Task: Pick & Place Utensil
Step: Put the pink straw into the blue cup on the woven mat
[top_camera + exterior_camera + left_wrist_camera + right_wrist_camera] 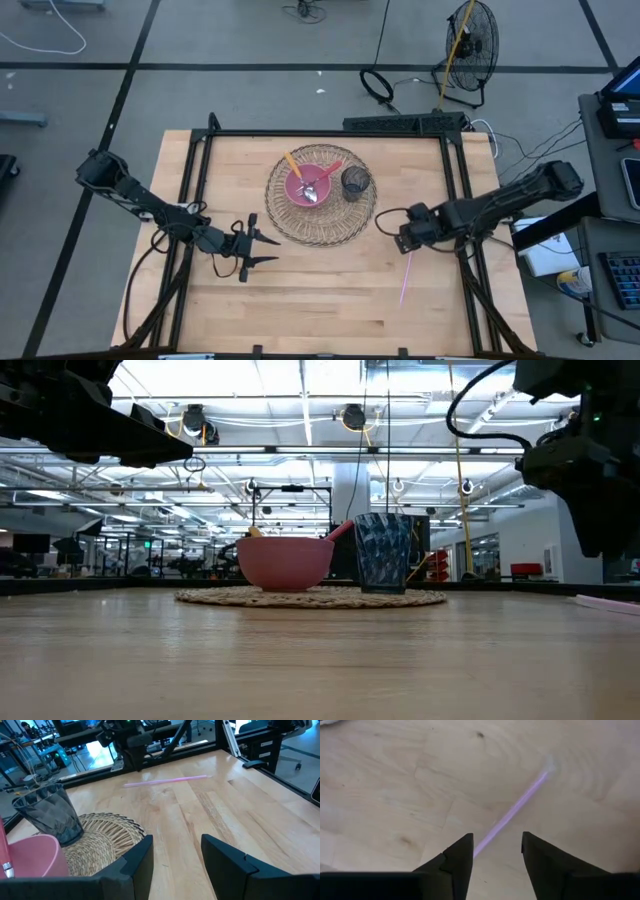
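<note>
A thin pink-purple stick [405,277] lies flat on the wood, near the table's right side. My right gripper [495,847] hovers open over it, one finger on each side of the stick [515,810], touching nothing. In the high view the right gripper [403,240] is above the stick's far end. A pink bowl [309,186] holding a spoon and two coloured handles stands on a round woven mat [320,222], beside a dark glass cup [356,182]. My left gripper [272,250] waits open at the mat's left near edge.
The black frame rails [330,133] run along the table's far and side edges. Bare wood [320,300] lies between the mat and the near edge. In the left wrist view the cup [47,812], the mat [105,840] and the stick [165,781] show ahead.
</note>
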Tool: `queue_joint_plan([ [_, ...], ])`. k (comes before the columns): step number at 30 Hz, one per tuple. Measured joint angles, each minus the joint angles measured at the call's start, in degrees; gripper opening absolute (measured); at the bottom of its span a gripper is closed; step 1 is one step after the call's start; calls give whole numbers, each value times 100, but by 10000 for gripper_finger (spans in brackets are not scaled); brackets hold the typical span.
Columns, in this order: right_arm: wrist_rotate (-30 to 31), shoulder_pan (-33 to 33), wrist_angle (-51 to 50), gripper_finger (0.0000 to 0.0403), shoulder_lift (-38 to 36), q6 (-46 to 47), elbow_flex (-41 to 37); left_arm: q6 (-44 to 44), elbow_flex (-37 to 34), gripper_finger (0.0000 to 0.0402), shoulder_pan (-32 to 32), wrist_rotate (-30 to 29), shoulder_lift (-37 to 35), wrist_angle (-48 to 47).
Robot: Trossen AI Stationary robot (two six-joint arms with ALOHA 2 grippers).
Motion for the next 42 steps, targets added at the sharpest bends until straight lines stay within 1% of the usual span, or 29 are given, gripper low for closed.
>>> queue_joint_plan([
  [6, -30, 69, 199, 188, 0, 473, -325, 0, 0, 170, 0, 8, 0, -8],
  [11, -45, 69, 879, 199, 0, 636, -700, 18, 0, 170, 0, 8, 0, -46],
  [15, -211, 67, 1355, 197, 0, 771, -970, 18, 0, 170, 0, 8, 1, -46],
  [18, -340, 69, 1364, 195, 0, 882, -1100, 18, 0, 170, 0, 8, 0, -46],
  [30, -307, 65, 1383, 194, 8, 803, -1150, 27, 0, 170, 0, 8, 0, -46],
  [34, -319, 65, 1519, 188, 173, 608, -1148, 28, 0, 170, 0, 6, 0, -48],
  [42, -462, 61, 1590, 160, 648, 389, -1133, 13, 0, 170, 0, 6, 0, -90],
])
